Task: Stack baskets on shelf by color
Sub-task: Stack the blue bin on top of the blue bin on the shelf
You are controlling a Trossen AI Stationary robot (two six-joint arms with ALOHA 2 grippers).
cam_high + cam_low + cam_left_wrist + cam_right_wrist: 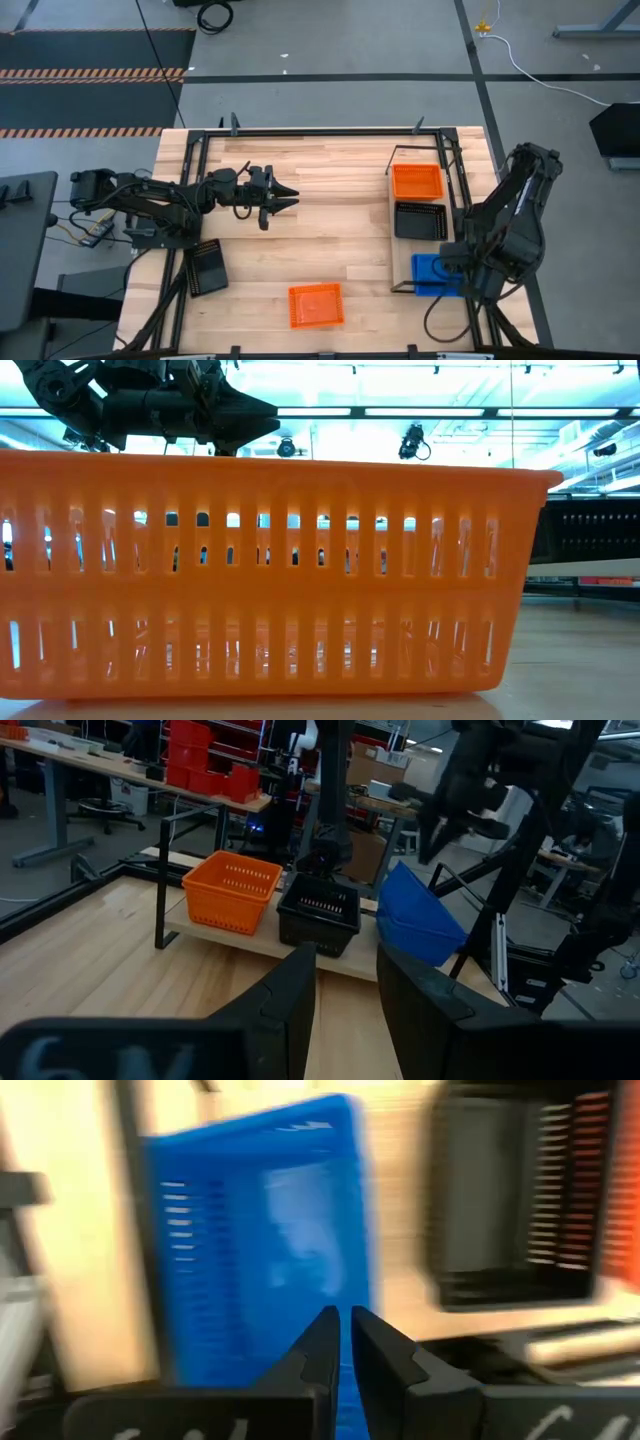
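So the right tool [340,1342] is pinching the rim of the blue basket [432,270], fingers nearly pressed together on that thin plastic edge, and it's hovering at the near end of the shelf [391,222]. From the left wrist view the blue basket is hanging tilted, one side dipping down, right beside the black basket [419,220] that's sitting mid-shelf, with an orange basket [416,181] at the far end.

The left tool [283,198] is waiting over the middle of the table [300,250], fingers spread, holding nothing.

What's worrying me: that tilt. If it lets go like this, the basket is probably landing crooked, catching the black one's rim or sliding off the shelf edge. A rim grip that thin could also slip.

Another orange basket [316,305] and another black basket [208,266] are lying on the table, not shelved yet.
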